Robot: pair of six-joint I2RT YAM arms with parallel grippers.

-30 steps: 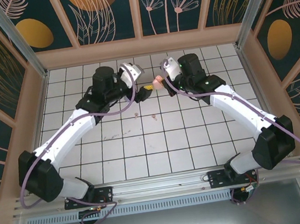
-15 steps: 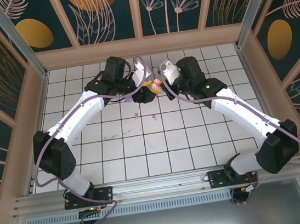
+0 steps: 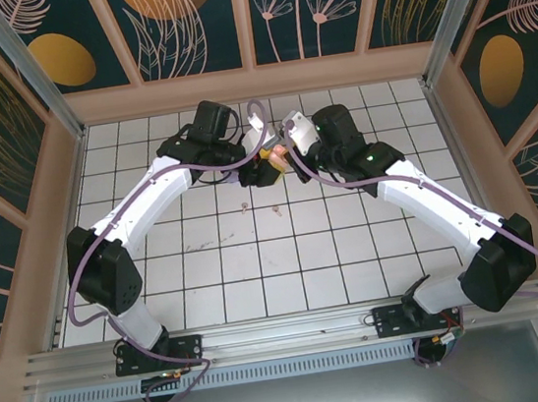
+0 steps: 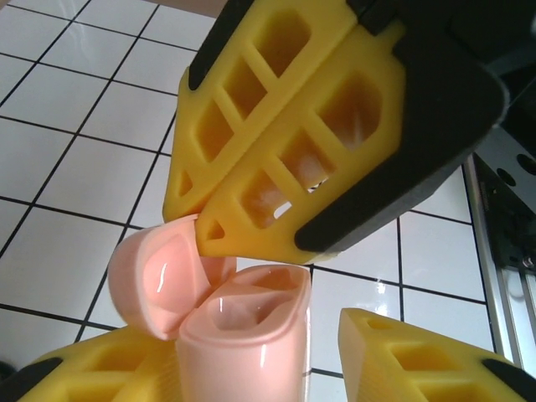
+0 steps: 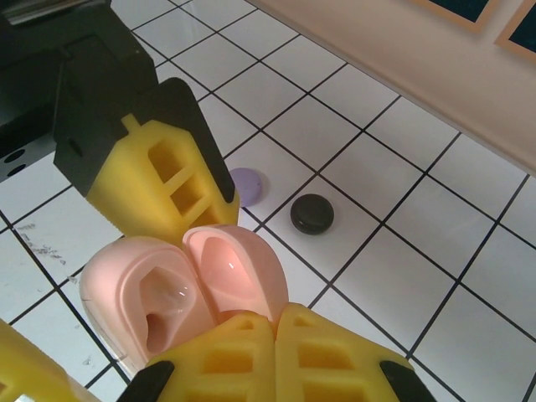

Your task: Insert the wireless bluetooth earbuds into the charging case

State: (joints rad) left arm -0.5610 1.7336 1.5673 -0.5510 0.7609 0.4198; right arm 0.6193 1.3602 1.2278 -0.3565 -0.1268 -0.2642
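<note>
Right hand (image 5: pixel 275 316) pinches the open pink charging case (image 5: pixel 167 293), left hand (image 4: pixel 243 339) straddling it with parted fingers.

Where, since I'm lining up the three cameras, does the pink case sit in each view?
Top external: case at upper centre.
Left wrist: case at bottom centre, its lid open to the left.
Right wrist: case at lower left, lid open to the right.
Shared landmark: right end effector, yellow fingers shut at the lid's edge.
</note>
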